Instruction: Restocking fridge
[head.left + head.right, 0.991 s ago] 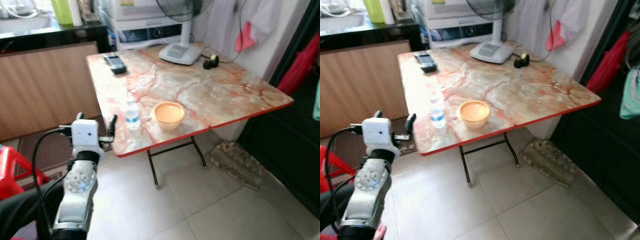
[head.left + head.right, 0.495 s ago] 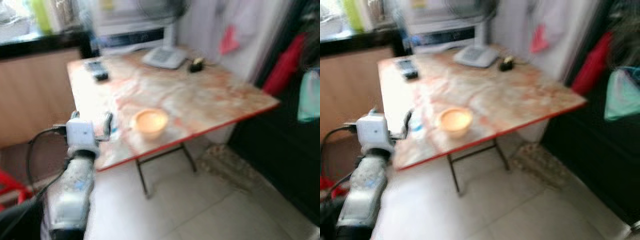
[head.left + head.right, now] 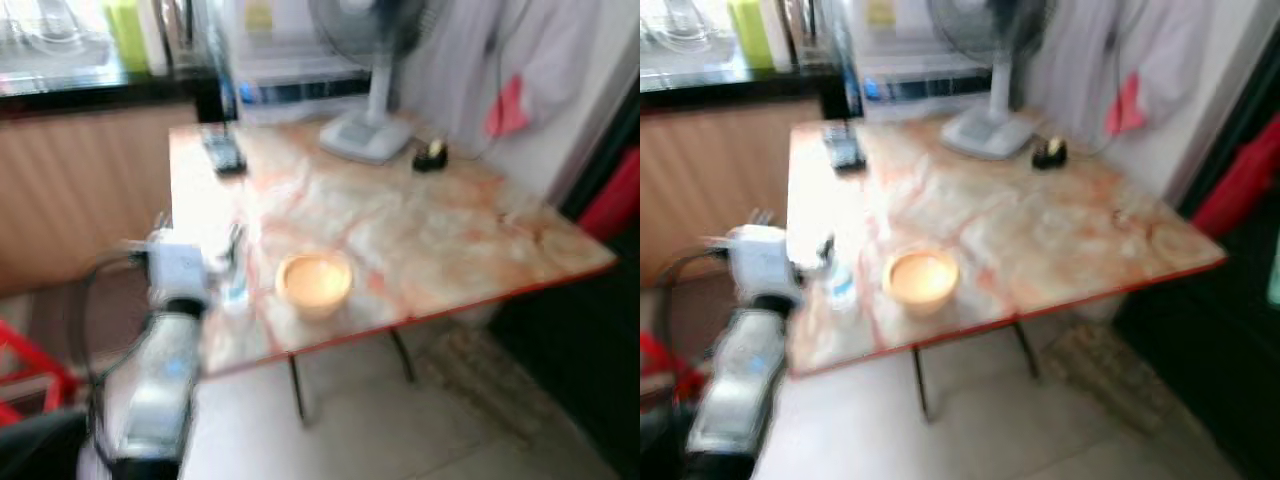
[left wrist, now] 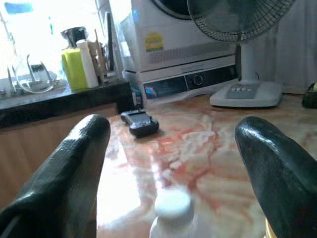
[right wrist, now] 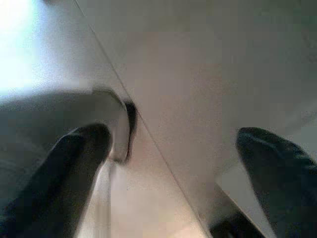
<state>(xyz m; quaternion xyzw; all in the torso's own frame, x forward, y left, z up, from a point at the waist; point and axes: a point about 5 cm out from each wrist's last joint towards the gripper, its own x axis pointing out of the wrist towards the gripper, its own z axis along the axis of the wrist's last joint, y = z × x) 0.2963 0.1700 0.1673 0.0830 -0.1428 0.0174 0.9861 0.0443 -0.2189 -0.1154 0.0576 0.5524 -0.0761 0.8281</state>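
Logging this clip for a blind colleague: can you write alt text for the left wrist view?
The left gripper is open, its two black fingers either side of the white cap of a small water bottle on a marbled table. Farther back lie a dark remote and a white fan base, with an appliance behind.

Left gripper (image 4: 171,148) raised forward, fingers spread; right gripper (image 5: 173,163) likewise spread.

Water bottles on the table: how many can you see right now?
1. A small water bottle stands near the table's front left edge, beside the orange bowl, lined up between the open left gripper's fingers. Blur could hide others.
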